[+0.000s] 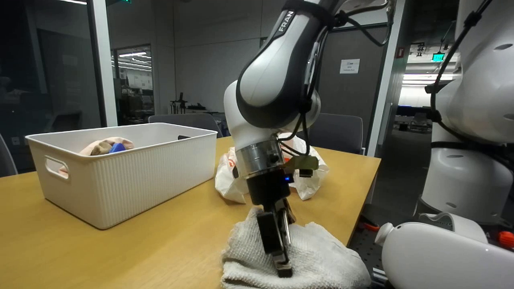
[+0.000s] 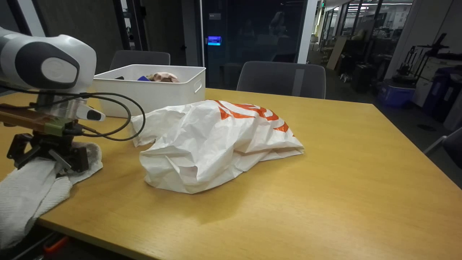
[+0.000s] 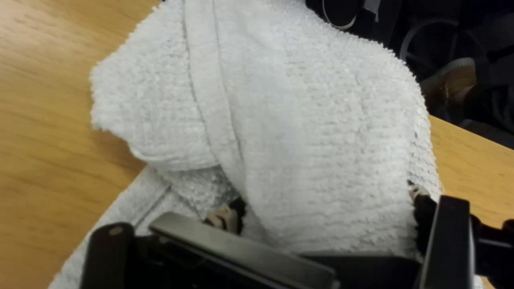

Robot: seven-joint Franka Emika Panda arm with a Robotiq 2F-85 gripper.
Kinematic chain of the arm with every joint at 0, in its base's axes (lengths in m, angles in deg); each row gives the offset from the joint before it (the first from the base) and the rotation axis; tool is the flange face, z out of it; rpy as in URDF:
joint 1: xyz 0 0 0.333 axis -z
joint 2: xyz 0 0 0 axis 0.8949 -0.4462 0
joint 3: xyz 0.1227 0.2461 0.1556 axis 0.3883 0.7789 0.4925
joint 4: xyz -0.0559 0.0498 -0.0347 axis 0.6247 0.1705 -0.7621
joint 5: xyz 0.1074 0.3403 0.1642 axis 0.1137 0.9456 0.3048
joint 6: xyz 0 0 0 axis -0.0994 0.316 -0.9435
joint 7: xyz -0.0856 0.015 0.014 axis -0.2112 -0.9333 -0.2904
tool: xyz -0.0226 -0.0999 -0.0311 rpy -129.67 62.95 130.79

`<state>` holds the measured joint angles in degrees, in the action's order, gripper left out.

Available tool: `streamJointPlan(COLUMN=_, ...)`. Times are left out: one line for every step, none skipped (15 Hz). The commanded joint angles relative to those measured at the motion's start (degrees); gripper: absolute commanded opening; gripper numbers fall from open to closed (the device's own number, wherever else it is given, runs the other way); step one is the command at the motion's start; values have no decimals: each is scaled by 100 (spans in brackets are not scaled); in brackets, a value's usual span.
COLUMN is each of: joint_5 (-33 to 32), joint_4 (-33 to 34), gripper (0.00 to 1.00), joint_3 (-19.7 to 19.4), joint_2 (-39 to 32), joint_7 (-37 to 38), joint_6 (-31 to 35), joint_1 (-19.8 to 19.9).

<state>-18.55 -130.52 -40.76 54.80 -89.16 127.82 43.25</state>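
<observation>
A white, ribbed towel lies rumpled near the table's edge. It shows in both exterior views (image 1: pixel 321 257) (image 2: pixel 32 195) and fills much of the wrist view (image 3: pixel 321 120). Part of it hangs over the edge in an exterior view. My gripper (image 2: pixel 50 166) points down at the towel with its fingers wide apart. In the wrist view the gripper (image 3: pixel 321 210) has a raised fold of towel between its two fingertips. The right fingertip presses at the towel's side; the left one sits in a fold. The very tips are partly hidden in the cloth.
A white plastic bin (image 1: pixel 160 180) with pinkish cloth (image 1: pixel 90 148) and a blue item (image 1: pixel 117 147) inside stands on the table (image 2: pixel 325 180). A crumpled white bag (image 2: pixel 202 144) with orange print lies near the gripper. A white rounded device (image 1: pixel 437 257) is beyond the table edge.
</observation>
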Motion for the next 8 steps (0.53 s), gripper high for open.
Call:
streamJointPlan(joint_5=37, joint_4=9, gripper=66, joint_3=116, joint_2=-328, joint_7=11, joint_6=282, joint_1=16)
streamJointPlan(joint_5=40, joint_4=26, gripper=59, joint_3=128, joint_2=-329, joint_7=10, joint_6=257, joint_1=27)
streamJointPlan(joint_5=56, joint_4=25, gripper=49, joint_3=135, joint_2=-314, joint_7=4, joint_6=261, joint_1=35)
streamJointPlan(joint_5=45, joint_4=30, gripper=43, joint_3=128, joint_2=-283, joint_7=46, joint_6=271, joint_1=39)
streamJointPlan(joint_5=-1, joint_4=17, gripper=36, joint_3=117, joint_2=-220, joint_7=118, joint_6=317, joint_1=34)
streamJointPlan(joint_5=-43, joint_4=11, gripper=28, joint_3=106, joint_2=-163, joint_7=182, joint_6=354, joint_1=31)
streamJointPlan(joint_5=-111, joint_4=-10, gripper=21, joint_3=86, joint_2=-60, joint_7=290, joint_6=416, joint_1=30)
streamJointPlan(joint_5=-242, joint_4=-53, gripper=14, joint_3=65, joint_2=57, joint_7=450, joint_6=539, joint_1=18)
